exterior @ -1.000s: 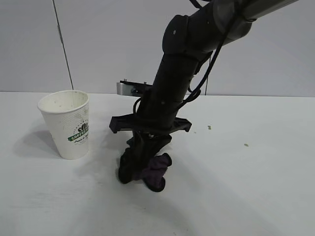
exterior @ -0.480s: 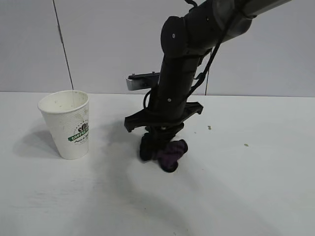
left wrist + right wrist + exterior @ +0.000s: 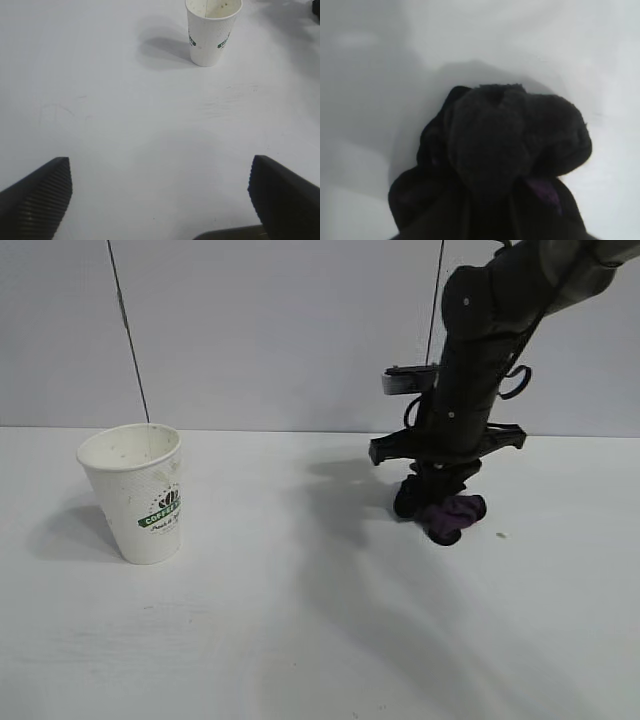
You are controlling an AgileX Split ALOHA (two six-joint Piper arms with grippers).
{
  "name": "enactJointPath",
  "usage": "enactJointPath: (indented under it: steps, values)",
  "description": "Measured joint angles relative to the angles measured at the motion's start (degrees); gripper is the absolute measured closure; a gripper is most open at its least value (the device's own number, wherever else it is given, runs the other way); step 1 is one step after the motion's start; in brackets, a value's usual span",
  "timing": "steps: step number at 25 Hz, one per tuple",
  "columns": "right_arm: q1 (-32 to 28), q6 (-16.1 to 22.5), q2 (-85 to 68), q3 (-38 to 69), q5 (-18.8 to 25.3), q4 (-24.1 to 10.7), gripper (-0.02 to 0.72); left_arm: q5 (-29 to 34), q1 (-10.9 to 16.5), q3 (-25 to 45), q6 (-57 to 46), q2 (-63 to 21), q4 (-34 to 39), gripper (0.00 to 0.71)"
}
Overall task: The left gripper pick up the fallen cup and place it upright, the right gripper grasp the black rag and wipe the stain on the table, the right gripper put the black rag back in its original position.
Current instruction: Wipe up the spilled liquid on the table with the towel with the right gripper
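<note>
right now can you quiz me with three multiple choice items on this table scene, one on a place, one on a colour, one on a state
1. Where does the cup stand in the exterior view?
A. at the left of the table
B. right under the right end effector
C. lying at the far right edge

2. What colours show on the black rag?
A. black and yellow
B. black and purple
C. white and green

3. How is the left end effector?
A. shut on the cup
B. shut on the rag
C. open, holding nothing

Answers:
1. A: the cup is upright on the table at the left, well apart from the right end effector.
2. B: purple patches show among the black folds.
3. C: in the left wrist view its fingers stand wide apart over bare table, while the right end effector is the one shut on the rag.
</note>
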Motion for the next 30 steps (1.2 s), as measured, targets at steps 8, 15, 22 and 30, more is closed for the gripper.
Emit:
enactJointPath:
  steps: [8, 15, 22, 30]
  values:
    - [-3.7, -9.5, -0.3, -0.3, 17.7, 6.5, 0.633, 0.0, 0.0, 0.0, 0.0, 0.0, 0.0, 0.023]
    - [-0.3, -16.1, 0.3, 0.1, 20.6, 18.0, 0.633, 0.0, 0.0, 0.0, 0.0, 0.0, 0.0, 0.023]
    - [5.2, -17.2, 0.7, 0.4, 15.9, 23.6, 0.633, 0.0, 0.0, 0.0, 0.0, 0.0, 0.0, 0.023]
    - [7.8, -15.6, 0.7, -0.3, 11.9, 24.5, 0.400, 0.0, 0.0, 0.0, 0.0, 0.0, 0.0, 0.023]
